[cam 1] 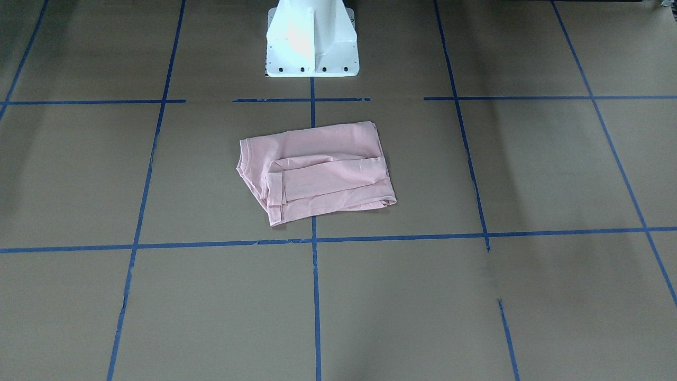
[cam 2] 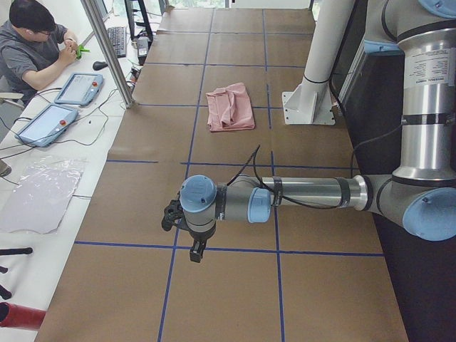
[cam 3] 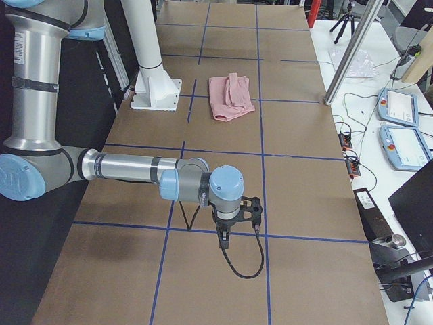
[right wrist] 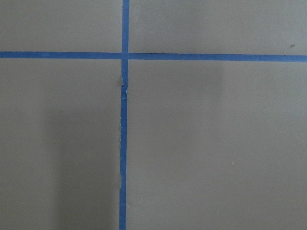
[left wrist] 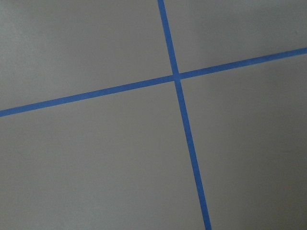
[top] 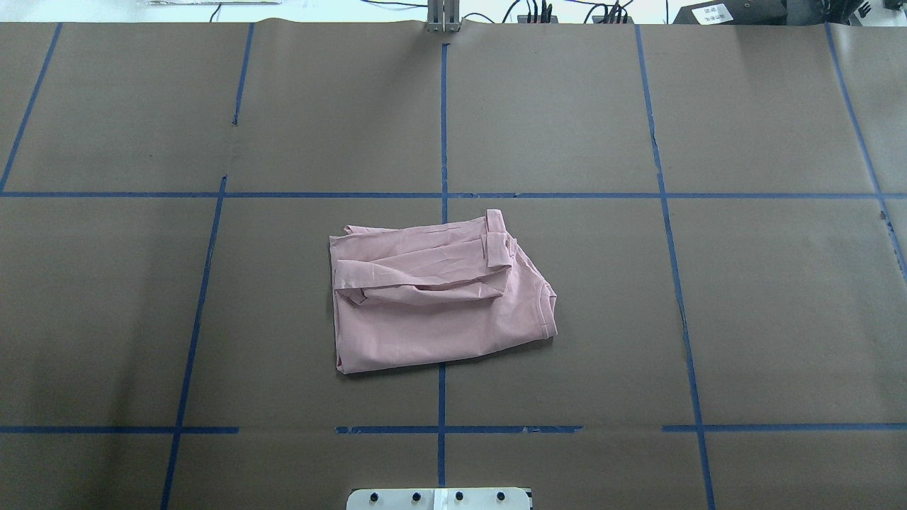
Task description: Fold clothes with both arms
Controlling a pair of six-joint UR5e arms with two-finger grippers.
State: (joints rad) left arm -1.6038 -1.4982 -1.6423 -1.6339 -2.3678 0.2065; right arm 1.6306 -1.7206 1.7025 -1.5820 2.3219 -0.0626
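The pale pink T-shirt (cam 1: 317, 169) lies folded into a rough rectangle in the middle of the table, with a sleeve folded on top and its print hidden. It also shows in the overhead view (top: 439, 312) and both side views (cam 2: 229, 107) (cam 3: 230, 98). My left gripper (cam 2: 194, 255) hangs pointing down over bare table, far from the shirt. My right gripper (cam 3: 223, 240) does the same at the other end. Both show only in side views, so I cannot tell whether they are open or shut. Both wrist views show only brown paper and blue tape.
The white pedestal (cam 1: 312, 47) stands just behind the shirt. Blue tape lines (top: 443, 127) grid the brown table cover. An operator (cam 2: 35, 43) sits beside tablets (cam 2: 78, 87) past one long edge; teach pendants (cam 3: 399, 108) and cables lie there too.
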